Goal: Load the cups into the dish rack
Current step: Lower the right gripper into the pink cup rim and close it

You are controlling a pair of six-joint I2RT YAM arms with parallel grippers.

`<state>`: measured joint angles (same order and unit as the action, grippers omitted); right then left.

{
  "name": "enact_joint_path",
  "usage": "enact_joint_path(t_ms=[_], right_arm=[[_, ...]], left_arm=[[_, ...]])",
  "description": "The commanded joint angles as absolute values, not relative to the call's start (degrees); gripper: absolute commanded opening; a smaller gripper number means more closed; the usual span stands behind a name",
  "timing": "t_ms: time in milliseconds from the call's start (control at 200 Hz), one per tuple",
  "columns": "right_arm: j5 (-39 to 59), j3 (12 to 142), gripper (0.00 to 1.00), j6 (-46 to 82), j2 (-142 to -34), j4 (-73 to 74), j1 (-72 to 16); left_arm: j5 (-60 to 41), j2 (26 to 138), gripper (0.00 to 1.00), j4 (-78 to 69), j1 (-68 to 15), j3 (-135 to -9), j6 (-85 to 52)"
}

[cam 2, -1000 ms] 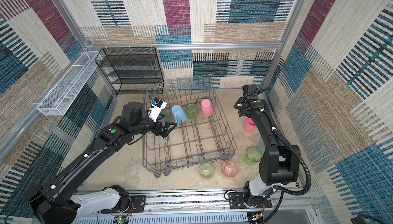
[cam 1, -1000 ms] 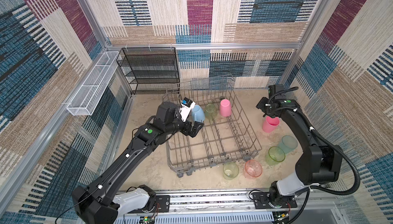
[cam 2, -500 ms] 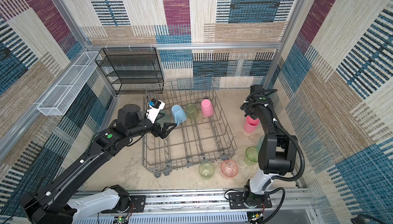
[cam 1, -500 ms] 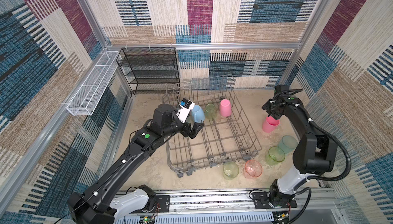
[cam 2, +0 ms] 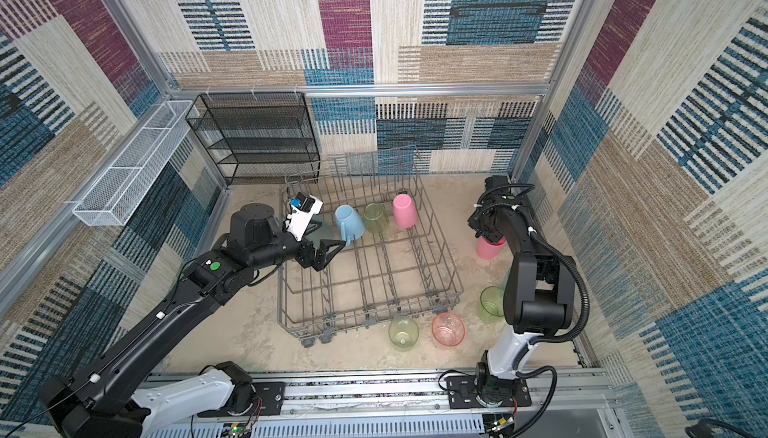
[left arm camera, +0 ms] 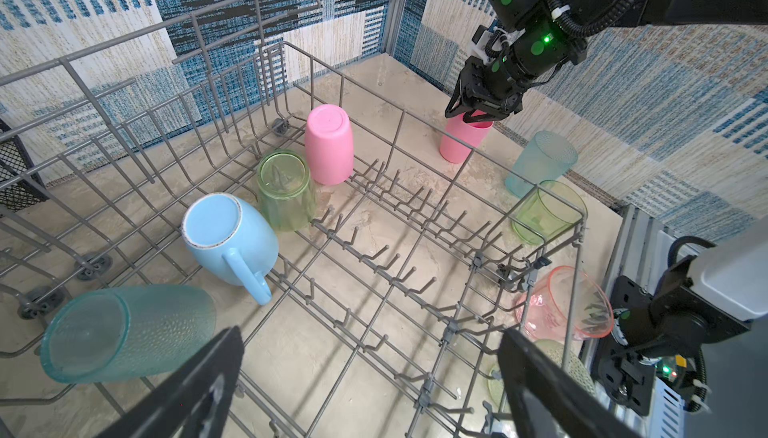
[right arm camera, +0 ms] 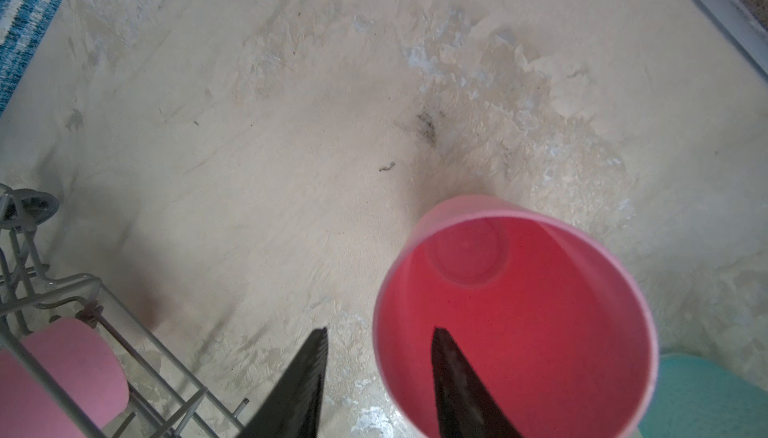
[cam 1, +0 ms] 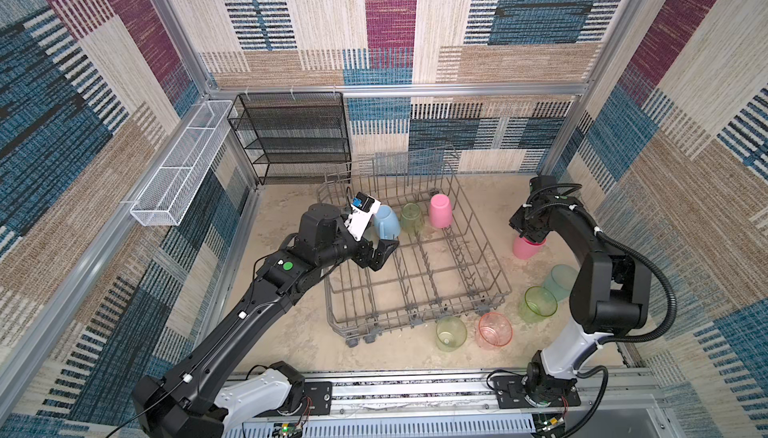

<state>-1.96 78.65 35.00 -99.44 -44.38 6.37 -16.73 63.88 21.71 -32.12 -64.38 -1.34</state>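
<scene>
You brought your right claw (right arm camera: pixel 378 329) down on the pink cup (right arm camera: pixel 519 311).

It stood on the surface (right arm camera: pixel 291 124) at the dish rack's (cam 1: pixel 432 273) three o'clock. The jaws narrowed astride its rim, one finger inside, not yet clamped. Your left claw (left arm camera: pixel 370 334) stayed at the rack's nine o'clock edge, wide open and empty. Four cups (left arm camera: pixel 284 190) sat racked, so this looked like the fifth. No writing was legible.
</scene>
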Motion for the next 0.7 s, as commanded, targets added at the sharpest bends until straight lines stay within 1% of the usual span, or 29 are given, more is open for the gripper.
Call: enact_joint_path(t_ms=[0, 50, 110, 160, 200, 265, 331, 416, 511, 566, 696], right_arm=[[-1.8, 78.66, 0.4, 34.46, -99.82, -43.64, 6.33], [-1.82, 78.66, 0.39, 34.51, -100.17, -43.61, 6.3], [-1.77, 78.2, 0.32, 34.46, -100.6, -43.62, 6.33], [-1.36, 77.63, 0.3, 34.29, -100.96, -43.32, 6.33], [-1.48, 77.42, 0.26, 34.19, -101.16, -43.25, 6.33], [-1.73, 77.15, 0.25, 34.19, -101.27, -43.08, 6.28], [-1.69, 76.7, 0.19, 34.11, -101.16, -42.72, 6.33], [-1.6, 76.5, 0.14, 34.1, -101.43, -42.71, 6.28], [-2.17, 76.55, 0.12, 34.08, -101.1, -42.77, 6.3], [-2.82, 76.88, 0.09, 33.86, -100.49, -42.59, 6.32], [-4.47, 78.61, 0.06, 33.25, -99.45, -43.25, 6.25]], left_arm=[[-16.53, 63.9, 0.99, 19.95, -32.08, -64.29, 0.18], [-16.37, 63.97, 0.99, 19.96, -32.08, -64.34, 0.18], [-16.05, 64.07, 0.99, 19.97, -32.08, -64.25, 0.18], [-15.7, 64.26, 0.99, 20.1, -32.08, -64.33, 0.26], [-15.37, 64.32, 0.99, 20.21, -32.08, -64.42, 0.26], [-15.0, 64.38, 0.99, 20.3, -32.08, -64.42, 0.26], [-14.61, 64.42, 0.99, 20.3, -32.08, -64.38, 0.26], [-14.11, 64.57, 0.99, 20.39, -32.08, -64.42, 0.26], [-13.52, 64.77, 0.99, 20.42, -32.08, -64.42, 0.33], [-12.95, 64.94, 0.99, 20.6, -32.08, -64.49, 0.26], [-11.75, 65.44, 0.99, 20.7, -32.02, -64.61, 0.1]])
